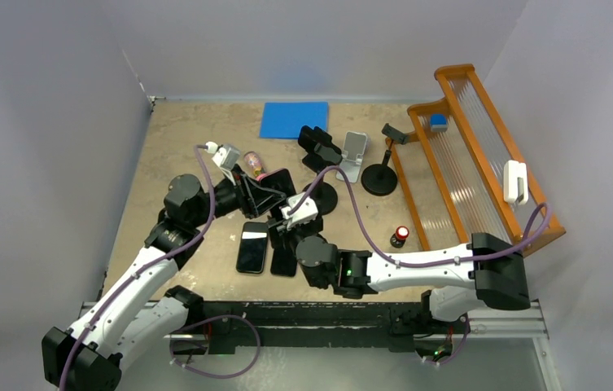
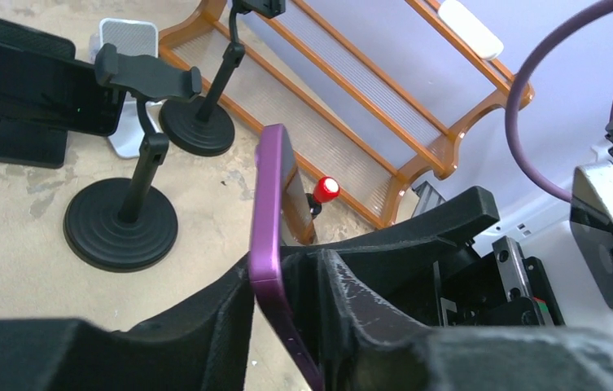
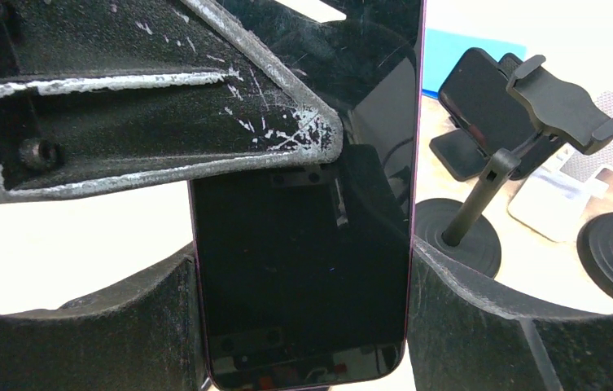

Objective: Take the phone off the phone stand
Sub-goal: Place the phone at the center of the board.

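Observation:
A purple-edged phone (image 1: pixel 274 191) with a dark screen is held off the table between both grippers. My left gripper (image 1: pixel 250 191) is closing across its front and back; in the left wrist view the phone's purple edge (image 2: pixel 274 212) stands between my fingers (image 2: pixel 164 334). My right gripper (image 1: pixel 286 224) clamps its two long sides; in the right wrist view the screen (image 3: pixel 303 277) fills the gap between my fingers (image 3: pixel 482 318). The empty black clamp stand (image 1: pixel 323 198) stands just right of the phone and shows in the left wrist view (image 2: pixel 124 224) and the right wrist view (image 3: pixel 490 175).
Two dark phones (image 1: pixel 252 247) (image 1: pixel 284 261) lie flat below the grippers. A second black stand (image 1: pixel 378 177), a white stand (image 1: pixel 354 155) and a stand holding a phone (image 1: pixel 317 147) are behind. An orange rack (image 1: pixel 474 155), a red-capped bottle (image 1: pixel 400 236), a pink bottle (image 1: pixel 252 163) and a blue mat (image 1: pixel 295 120) are nearby.

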`<state>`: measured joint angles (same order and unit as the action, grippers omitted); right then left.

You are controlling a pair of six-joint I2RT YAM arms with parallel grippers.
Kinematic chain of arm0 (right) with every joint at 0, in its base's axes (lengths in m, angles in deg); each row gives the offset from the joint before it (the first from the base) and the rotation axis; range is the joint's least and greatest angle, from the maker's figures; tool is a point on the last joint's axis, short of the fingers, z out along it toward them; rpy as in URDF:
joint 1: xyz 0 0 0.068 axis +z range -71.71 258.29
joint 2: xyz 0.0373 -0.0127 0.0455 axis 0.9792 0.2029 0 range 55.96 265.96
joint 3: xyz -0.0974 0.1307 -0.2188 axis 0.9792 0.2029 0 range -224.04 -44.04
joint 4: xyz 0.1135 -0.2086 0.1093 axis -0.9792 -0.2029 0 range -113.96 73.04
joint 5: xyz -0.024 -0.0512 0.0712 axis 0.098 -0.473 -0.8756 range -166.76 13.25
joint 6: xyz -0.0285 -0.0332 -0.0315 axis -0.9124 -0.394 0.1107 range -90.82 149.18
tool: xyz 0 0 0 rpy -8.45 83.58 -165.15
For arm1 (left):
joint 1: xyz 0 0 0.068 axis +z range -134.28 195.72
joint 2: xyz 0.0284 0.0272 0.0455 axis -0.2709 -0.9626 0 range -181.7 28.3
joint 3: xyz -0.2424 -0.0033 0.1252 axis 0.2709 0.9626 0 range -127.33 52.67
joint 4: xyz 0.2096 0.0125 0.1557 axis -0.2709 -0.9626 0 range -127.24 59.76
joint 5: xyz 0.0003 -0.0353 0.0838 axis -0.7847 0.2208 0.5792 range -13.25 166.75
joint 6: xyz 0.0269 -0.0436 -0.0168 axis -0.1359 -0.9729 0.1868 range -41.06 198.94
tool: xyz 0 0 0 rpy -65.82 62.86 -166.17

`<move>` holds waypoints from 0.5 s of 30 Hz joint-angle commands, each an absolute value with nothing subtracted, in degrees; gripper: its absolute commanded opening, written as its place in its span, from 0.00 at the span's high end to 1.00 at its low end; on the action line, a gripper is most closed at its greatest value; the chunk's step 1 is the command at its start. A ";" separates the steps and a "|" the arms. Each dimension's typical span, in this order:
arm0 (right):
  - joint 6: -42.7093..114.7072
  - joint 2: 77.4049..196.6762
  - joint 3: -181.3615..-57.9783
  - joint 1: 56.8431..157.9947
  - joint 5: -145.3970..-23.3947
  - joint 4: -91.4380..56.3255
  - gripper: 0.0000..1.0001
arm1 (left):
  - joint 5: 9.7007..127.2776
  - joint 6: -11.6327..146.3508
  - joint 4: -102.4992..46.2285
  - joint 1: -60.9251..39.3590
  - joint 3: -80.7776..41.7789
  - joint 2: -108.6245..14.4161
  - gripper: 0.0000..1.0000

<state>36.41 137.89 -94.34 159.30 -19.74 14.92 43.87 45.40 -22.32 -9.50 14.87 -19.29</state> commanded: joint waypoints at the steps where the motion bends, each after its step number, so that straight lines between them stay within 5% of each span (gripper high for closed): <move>1: 36.50 137.00 -98.58 160.24 -16.79 17.94 1.00 | 42.56 46.25 -19.17 -9.77 13.58 -18.44 0.75; 8: 37.33 136.74 -99.77 160.71 -16.46 16.30 1.00 | 42.22 46.51 -19.12 -9.77 13.64 -18.82 0.81; 11: 37.81 136.64 -100.37 161.06 -16.89 15.23 1.00 | 41.93 47.04 -18.91 -9.77 13.67 -18.57 1.00; 15: 38.86 136.29 -100.46 161.44 -18.83 14.31 1.00 | 43.08 47.48 -18.73 -9.77 14.35 -17.32 1.00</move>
